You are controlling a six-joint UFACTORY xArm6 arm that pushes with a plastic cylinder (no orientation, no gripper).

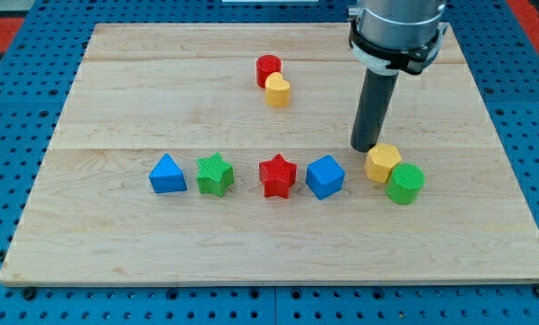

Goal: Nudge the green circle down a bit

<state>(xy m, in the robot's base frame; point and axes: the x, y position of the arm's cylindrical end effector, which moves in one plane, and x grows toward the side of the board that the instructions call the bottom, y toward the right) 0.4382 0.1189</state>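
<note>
Wooden board (116, 253), eight blocks. Two red: cylinder (267, 69), star (276, 175). Two yellow: heart-like (277, 90), hexagon (382, 162). Two blue: triangle (167, 174), cube (324, 176). Two green: star (215, 173), circle (404, 183). The green circle stands upright near the right edge, touching the yellow hexagon, bare board toward the bottom edge. The rod's tip (368, 148), holding nothing, rests just above-left of the hexagon.

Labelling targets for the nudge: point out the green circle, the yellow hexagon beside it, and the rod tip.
green circle (405, 183), camera view, on its top face.
yellow hexagon (383, 162), camera view, on its top face; touches the green circle.
my tip (367, 148), camera view, rod's very end, at the hexagon's upper left.
</note>
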